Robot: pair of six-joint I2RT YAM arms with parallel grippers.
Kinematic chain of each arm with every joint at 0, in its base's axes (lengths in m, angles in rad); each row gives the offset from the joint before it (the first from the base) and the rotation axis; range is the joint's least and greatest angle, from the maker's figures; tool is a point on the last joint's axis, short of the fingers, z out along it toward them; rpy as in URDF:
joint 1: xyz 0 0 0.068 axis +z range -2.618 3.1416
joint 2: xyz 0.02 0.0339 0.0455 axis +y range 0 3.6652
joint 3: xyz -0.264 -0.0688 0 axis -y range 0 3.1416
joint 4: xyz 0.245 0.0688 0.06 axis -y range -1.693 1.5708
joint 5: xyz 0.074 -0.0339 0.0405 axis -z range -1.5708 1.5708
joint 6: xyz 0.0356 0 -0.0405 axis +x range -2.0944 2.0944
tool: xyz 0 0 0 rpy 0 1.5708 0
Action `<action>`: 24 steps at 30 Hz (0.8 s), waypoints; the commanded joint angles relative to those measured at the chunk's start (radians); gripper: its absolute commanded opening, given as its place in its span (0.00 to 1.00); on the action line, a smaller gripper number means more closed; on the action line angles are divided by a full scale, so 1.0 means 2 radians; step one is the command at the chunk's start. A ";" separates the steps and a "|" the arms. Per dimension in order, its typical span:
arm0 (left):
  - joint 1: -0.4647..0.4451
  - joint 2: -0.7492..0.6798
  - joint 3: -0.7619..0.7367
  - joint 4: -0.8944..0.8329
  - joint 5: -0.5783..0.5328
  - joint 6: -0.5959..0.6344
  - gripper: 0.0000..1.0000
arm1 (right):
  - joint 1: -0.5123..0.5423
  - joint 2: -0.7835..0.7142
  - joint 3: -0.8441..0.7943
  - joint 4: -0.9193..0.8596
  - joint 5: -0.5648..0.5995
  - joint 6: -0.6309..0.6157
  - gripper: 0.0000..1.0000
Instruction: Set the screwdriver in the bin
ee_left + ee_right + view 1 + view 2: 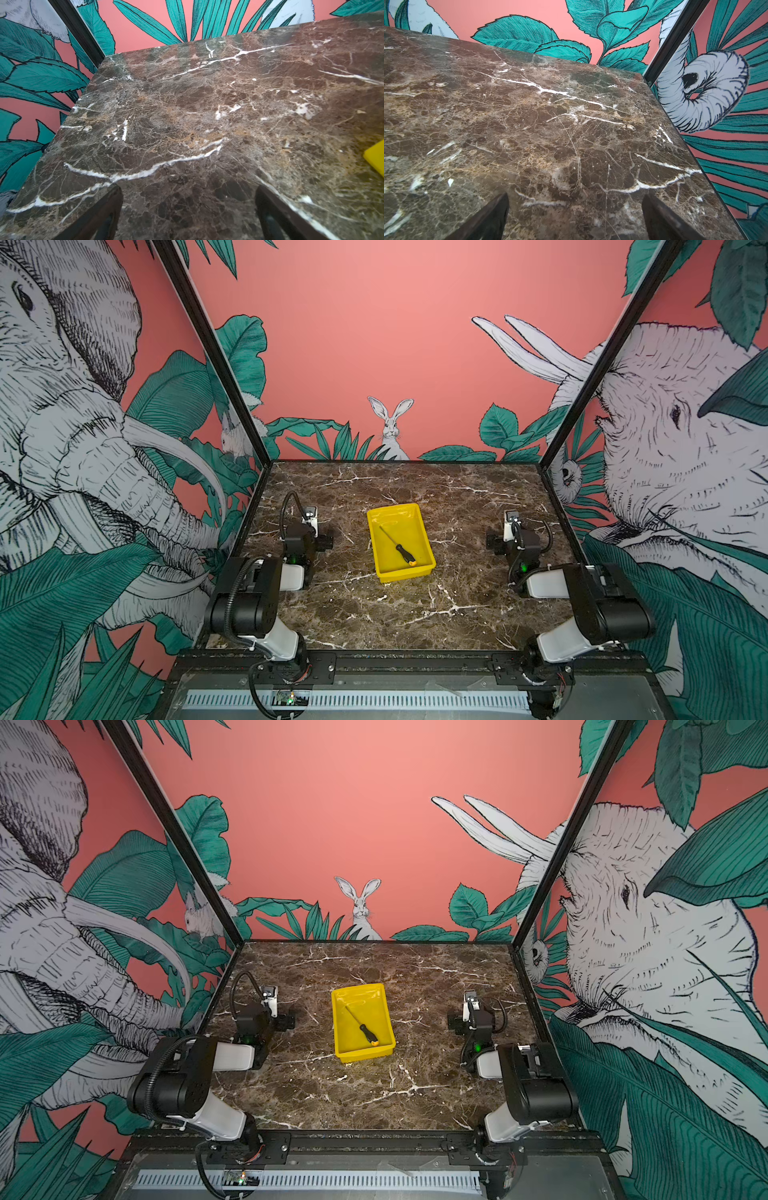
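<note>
The screwdriver (400,546) (363,1028) lies slantwise on the floor of the yellow bin (406,575) (366,1052) at the middle of the table, with its yellow-orange cap toward the near right corner. My left gripper (189,207) (313,537) rests to the left of the bin, open, with bare marble between its fingers (108,214). My right gripper (575,209) (509,537) rests to the right of the bin, open and holding nothing. Both are well apart from the bin. A corner of the bin (376,158) shows in the left wrist view.
The brown marble table (415,614) is walled by patterned panels at the left, back and right, with black frame posts (232,393) at the back corners. Both arms are folded back near the front edge.
</note>
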 commanded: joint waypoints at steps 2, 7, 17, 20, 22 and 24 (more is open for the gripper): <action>0.006 -0.008 0.006 0.011 0.023 0.003 1.00 | -0.002 0.003 0.001 0.025 0.005 0.006 0.99; 0.007 -0.012 -0.017 0.050 0.015 -0.005 0.99 | -0.002 0.003 0.005 0.018 0.020 0.012 0.99; -0.006 -0.009 0.003 0.014 0.005 0.012 1.00 | -0.001 0.003 0.002 0.023 0.017 0.013 0.99; -0.002 -0.008 0.003 0.016 0.012 0.011 1.00 | -0.001 0.004 -0.037 0.092 -0.053 -0.015 0.99; -0.003 -0.011 0.003 0.013 0.012 0.011 1.00 | -0.002 0.010 -0.064 0.149 -0.082 -0.029 0.99; -0.003 -0.010 0.003 0.015 0.012 0.011 1.00 | -0.002 0.021 -0.085 0.198 -0.101 -0.036 0.99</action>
